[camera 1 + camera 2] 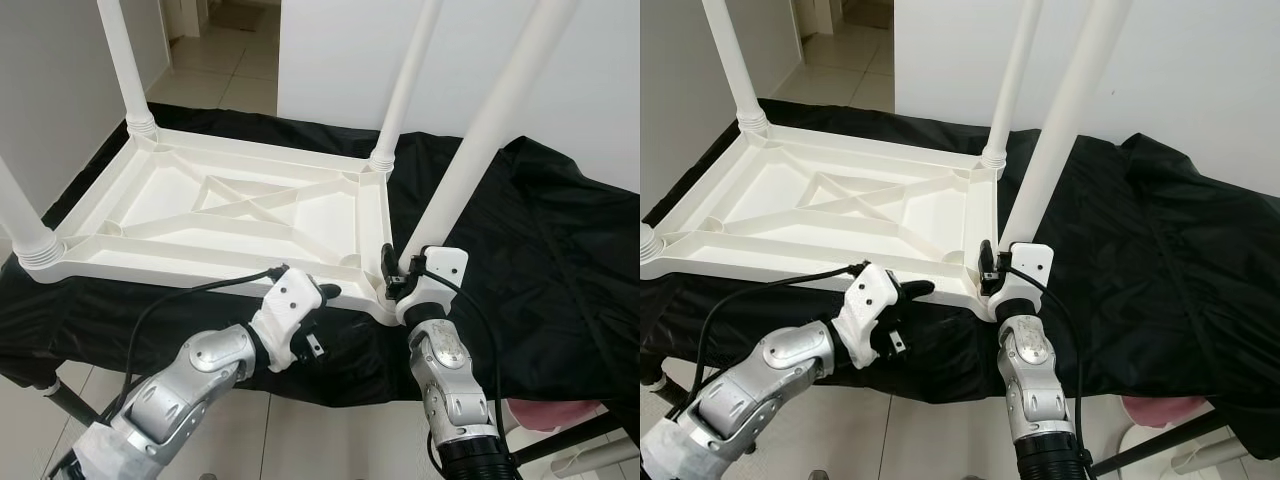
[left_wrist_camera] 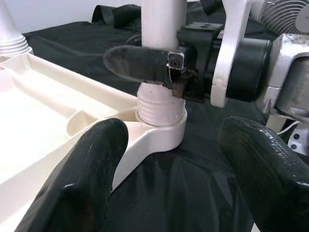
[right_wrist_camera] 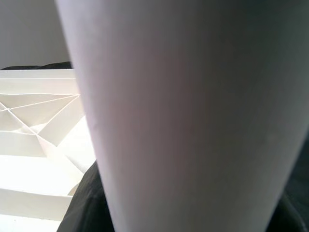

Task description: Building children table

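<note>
The tabletop [image 1: 215, 205] lies upside down on the black cloth [image 1: 540, 240]. My right gripper [image 1: 400, 275] is clamped on the fourth leg [image 1: 470, 160] at its near corner socket [image 2: 159, 128]. The left gripper [image 2: 169, 183] waits open beside it. Next I judge: twist the leg fully home.

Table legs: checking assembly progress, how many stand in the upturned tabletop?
4: far left leg, near left leg, far right leg, and near right leg, held by right gripper.
</note>
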`<state>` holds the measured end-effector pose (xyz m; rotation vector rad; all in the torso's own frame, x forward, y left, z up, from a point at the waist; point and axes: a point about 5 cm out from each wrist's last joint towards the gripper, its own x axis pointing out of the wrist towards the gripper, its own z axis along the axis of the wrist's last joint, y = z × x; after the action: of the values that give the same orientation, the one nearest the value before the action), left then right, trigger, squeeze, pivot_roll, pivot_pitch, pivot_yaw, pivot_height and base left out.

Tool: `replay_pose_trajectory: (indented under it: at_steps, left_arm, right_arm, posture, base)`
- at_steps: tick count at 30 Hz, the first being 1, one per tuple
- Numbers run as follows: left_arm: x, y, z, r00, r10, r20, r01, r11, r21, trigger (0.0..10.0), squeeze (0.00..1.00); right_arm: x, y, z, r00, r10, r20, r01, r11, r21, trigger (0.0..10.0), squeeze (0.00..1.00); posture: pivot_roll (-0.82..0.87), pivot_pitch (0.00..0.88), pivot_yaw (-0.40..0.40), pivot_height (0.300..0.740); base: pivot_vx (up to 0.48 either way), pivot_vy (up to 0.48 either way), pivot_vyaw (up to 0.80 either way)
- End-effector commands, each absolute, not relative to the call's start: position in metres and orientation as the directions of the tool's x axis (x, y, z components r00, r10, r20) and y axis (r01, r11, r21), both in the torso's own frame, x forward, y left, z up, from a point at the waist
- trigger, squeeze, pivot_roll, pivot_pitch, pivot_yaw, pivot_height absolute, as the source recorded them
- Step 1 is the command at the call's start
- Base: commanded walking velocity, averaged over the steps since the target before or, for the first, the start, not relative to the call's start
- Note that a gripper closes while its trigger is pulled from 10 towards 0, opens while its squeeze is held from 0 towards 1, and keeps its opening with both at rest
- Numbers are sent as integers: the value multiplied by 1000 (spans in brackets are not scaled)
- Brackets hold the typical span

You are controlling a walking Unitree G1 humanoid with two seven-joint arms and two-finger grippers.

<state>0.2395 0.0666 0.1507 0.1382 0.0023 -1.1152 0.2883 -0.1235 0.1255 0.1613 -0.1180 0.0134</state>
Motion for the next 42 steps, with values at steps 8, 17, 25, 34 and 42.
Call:
replay_pose_trajectory:
  at_steps: [8, 17, 25, 34, 42]
  left_arm:
    - [239, 63, 152, 418, -905, -73, 906, 410, 103, 10000, 0]
    - [239, 64, 151, 391, -917, -75, 919, 383, 96, 10000, 0]
    - [238, 62, 151, 378, -923, -78, 924, 370, 95, 10000, 0]
    - [238, 62, 152, 369, -926, -76, 928, 362, 89, 10000, 0]
    - [240, 61, 155, 368, -927, -74, 928, 361, 97, 10000, 0]
  right_arm:
    - [287, -123, 117, 996, -57, 62, 40, 969, 244, 10000, 1000]
    - [283, -134, 125, 988, 28, 153, -58, 979, 193, 10000, 1000]
    - [287, -144, 129, 967, 173, 189, -200, 970, 138, 10000, 0]
    - [292, -147, 139, 878, 424, 222, -443, 895, 43, 10000, 0]
    - [298, -146, 141, 789, 586, 182, -592, 805, -29, 10000, 0]
  posture:
    - [10, 0, -78, 740]
    - [4, 0, -74, 740]
    - [0, 0, -68, 740]
    - [2, 0, -58, 740]
    - [16, 0, -65, 740]
  base:
    - [0, 0, 0]
    - [0, 0, 0]
    - [0, 0, 0]
    - [0, 0, 0]
    - [0, 0, 0]
